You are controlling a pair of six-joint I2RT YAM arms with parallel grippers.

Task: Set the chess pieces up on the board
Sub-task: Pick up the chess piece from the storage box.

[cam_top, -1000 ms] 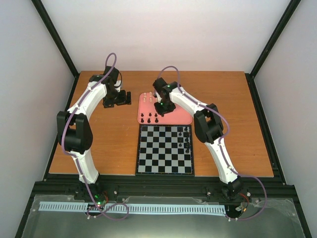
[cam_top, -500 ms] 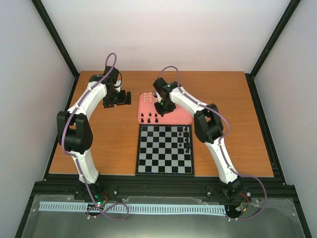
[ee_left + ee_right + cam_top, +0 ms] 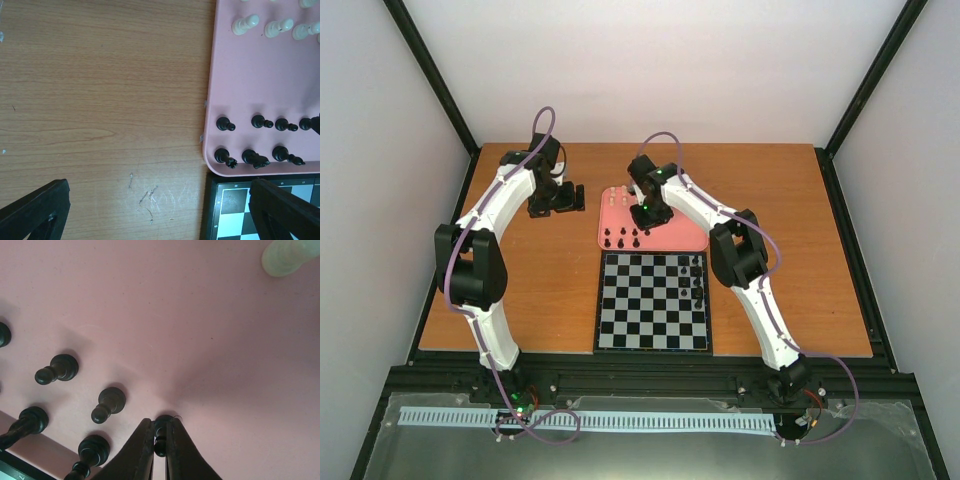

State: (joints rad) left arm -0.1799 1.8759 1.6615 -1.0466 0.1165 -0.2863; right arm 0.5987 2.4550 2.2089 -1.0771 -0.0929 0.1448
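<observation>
My right gripper (image 3: 160,437) is shut on a black chess piece (image 3: 161,430) that stands on the pink tray (image 3: 200,315); from above it hovers over the tray's middle (image 3: 648,214). Several black pieces (image 3: 108,404) stand beside it and a cream piece (image 3: 285,256) at the far corner. The board (image 3: 653,301) lies below the tray with several black pieces (image 3: 697,282) along its right edge. My left gripper (image 3: 560,198) is open over bare table left of the tray; in its wrist view the fingers (image 3: 35,210) frame scratched wood, with the tray's black pieces (image 3: 251,156) and cream pieces (image 3: 245,24) to the right.
The pink tray (image 3: 680,235) sits just beyond the board's far edge. The board's corner shows in the left wrist view (image 3: 227,200). Wooden table (image 3: 520,280) stretches on both sides, bounded by a black frame and white walls.
The right gripper has shifted slightly on the tray. The left arm has not moved.
</observation>
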